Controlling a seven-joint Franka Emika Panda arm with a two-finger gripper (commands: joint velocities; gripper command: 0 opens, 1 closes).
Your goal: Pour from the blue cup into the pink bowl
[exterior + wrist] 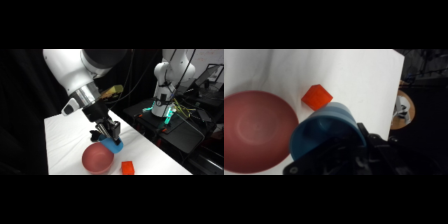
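While our gripper [106, 134] clamps the small bright blue plastic cup [324, 131], tilted beside the wide salmon-pink bowl [251, 130] near the white table's [65, 137] front edge, we should tip slowly, mouth over the rim.

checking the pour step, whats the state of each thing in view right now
blue cup: held in the gripper, lifted and tilted beside the bowl's rim
pink bowl: upright on the table, nothing visible inside
orange-red block: resting on the table near the bowl, untouched
gripper: shut on the cup
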